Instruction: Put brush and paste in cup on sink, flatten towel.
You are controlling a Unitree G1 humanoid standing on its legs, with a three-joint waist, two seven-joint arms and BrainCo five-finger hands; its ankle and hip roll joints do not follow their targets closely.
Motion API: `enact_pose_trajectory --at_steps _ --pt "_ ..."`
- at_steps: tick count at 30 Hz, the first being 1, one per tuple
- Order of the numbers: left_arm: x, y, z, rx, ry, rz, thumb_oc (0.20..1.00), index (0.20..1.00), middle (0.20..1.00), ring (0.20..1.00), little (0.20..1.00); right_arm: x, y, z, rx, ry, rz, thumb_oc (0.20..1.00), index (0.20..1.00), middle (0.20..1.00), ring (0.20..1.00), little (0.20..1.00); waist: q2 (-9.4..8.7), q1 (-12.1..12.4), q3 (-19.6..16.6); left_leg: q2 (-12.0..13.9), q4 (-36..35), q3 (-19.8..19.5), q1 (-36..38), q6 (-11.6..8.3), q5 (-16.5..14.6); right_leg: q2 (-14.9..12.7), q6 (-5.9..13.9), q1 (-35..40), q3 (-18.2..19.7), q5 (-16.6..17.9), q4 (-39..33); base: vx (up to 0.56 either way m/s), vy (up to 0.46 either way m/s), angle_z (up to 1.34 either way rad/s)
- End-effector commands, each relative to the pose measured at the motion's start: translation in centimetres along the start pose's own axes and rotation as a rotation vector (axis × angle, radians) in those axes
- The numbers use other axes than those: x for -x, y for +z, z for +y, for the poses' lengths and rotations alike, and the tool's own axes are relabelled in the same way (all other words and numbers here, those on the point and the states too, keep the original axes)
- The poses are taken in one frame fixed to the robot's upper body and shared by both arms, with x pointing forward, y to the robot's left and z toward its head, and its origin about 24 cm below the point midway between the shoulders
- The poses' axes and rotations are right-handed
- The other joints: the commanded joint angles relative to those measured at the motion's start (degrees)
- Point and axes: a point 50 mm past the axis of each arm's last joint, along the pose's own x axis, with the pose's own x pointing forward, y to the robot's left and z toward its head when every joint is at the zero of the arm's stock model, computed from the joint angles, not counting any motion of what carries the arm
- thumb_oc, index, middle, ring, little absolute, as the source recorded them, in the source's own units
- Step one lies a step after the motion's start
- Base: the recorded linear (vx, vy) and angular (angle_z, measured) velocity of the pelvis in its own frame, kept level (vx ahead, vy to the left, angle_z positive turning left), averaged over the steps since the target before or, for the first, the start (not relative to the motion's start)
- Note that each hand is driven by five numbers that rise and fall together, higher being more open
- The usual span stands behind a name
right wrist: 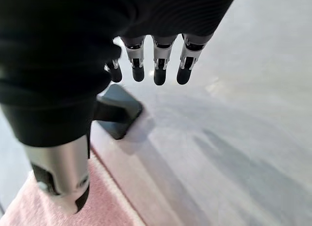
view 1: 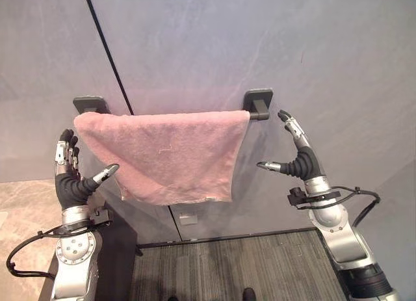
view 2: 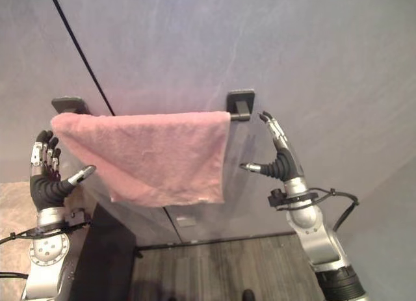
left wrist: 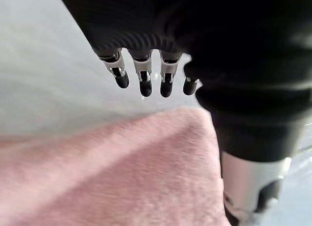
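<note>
The pink towel (view 1: 166,155) is hanging spread over a dark wall rail, between two mounting brackets (view 1: 258,103) on a grey panelled wall (view 1: 260,41). The left hand (view 1: 70,174) is hovering by the towel's left edge, fingers relaxed, holding nothing. The right hand (view 1: 296,155) is sitting just off the right edge near the bracket, also loose and empty.

Soft, even light falls on the grey wall (view 1: 273,41), with faint pale sheen streaks. The pink towel (view 1: 169,155) casts a dim shadow below. Both wrist views blur close up.
</note>
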Motion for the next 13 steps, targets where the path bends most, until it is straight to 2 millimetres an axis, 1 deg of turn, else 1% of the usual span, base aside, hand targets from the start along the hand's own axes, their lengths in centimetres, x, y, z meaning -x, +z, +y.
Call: enact_pose_trajectory --at_steps 1,2,3,4,5,7,9,11,13 --pt "-0.8 1.0 0.2 0.033 -0.024 -0.072 1.000 1.000 1.000 1.000 1.000 0.2 0.9 -1.9 -0.097 -0.120 -0.062 1.000 1.000 1.000 1.000 1.000 -1.87 -0.6 -0.3 -1.5 0.3 0.8 1.2 2.60 -2.3 -3.4 0.83 1.4 -0.5 -2.4 0.4 0.00 0.000 0.00" --pt "0.1 -0.6 0.9 0.007 -0.012 0.019 1.000 1.000 1.000 1.000 1.000 1.7 -0.7 -1.8 -0.121 -0.114 0.036 1.000 1.000 1.000 1.000 1.000 -1.79 -0.9 -0.2 -1.5 0.3 0.9 1.2 2.63 -2.2 -3.4 0.76 1.4 -0.6 -2.4 0.4 0.00 0.000 0.00" --pt "0.9 -2.0 1.2 0.022 0.009 0.097 1.000 1.000 1.000 1.000 1.000 2.6 -1.8 -1.7 -0.123 -0.107 0.098 1.000 1.000 1.000 1.000 1.000 -1.80 -1.1 0.0 -1.5 0.3 1.0 1.2 2.66 -2.1 -3.4 0.73 1.3 -0.6 -2.3 0.4 0.00 0.000 0.00" --pt "1.6 -3.0 1.5 0.030 0.014 0.154 1.000 1.000 1.000 1.000 1.000 3.5 -2.8 -1.7 -0.107 -0.100 0.160 1.000 1.000 1.000 1.000 1.000 -1.75 -1.2 0.1 -1.4 0.3 1.0 1.2 2.70 -2.1 -3.4 0.70 1.3 -0.6 -2.3 0.4 0.00 0.000 0.00" --pt "3.0 -4.9 1.8 0.046 0.030 0.266 1.000 1.000 1.000 1.000 1.000 4.7 -4.3 -1.5 -0.106 -0.090 0.245 1.000 1.000 1.000 1.000 1.000 -1.64 -1.3 0.3 -1.3 0.3 1.0 1.4 2.70 -2.2 -3.3 0.71 1.6 -0.7 -2.5 0.4 0.00 0.000 0.00" --pt "4.7 -6.5 2.2 0.041 0.028 0.374 1.000 1.000 1.000 1.000 1.000 6.1 -5.8 -1.5 -0.104 -0.082 0.339 1.000 1.000 1.000 1.000 1.000 -1.72 -1.4 0.3 -1.4 0.3 1.0 1.1 2.73 -1.8 -3.3 0.71 1.2 -0.7 -2.3 0.4 -0.02 -0.008 0.00" --pt "6.8 -8.6 2.5 0.007 0.026 0.506 1.000 1.000 1.000 1.000 1.000 8.3 -8.2 -0.8 -0.144 -0.075 0.494 1.000 1.000 1.000 1.000 1.000 -1.82 -1.4 0.5 -1.3 0.3 0.9 0.9 2.75 -1.6 -3.2 0.74 1.2 -1.0 -2.2 0.4 -0.02 -0.009 -0.02" --pt "8.6 -10.0 2.7 -0.012 -0.009 0.612 1.000 1.000 1.000 1.000 1.000 9.7 -9.7 -0.6 -0.143 -0.042 0.588 1.000 1.000 1.000 1.000 1.000 -1.89 -1.4 0.6 -1.2 0.3 0.8 0.8 2.71 -1.5 -3.1 0.77 1.1 -1.0 -2.2 0.4 0.00 0.000 0.00" --pt "10.9 -11.9 2.7 -0.009 -0.009 0.750 1.000 1.000 1.000 1.000 1.000 11.5 -11.5 0.6 -0.204 -0.032 0.715 1.000 1.000 1.000 1.000 1.000 -2.00 -1.4 0.6 -1.1 0.3 0.7 0.7 2.64 -1.2 -3.1 0.79 1.2 -1.2 -2.1 0.4 -0.01 -0.009 0.02"
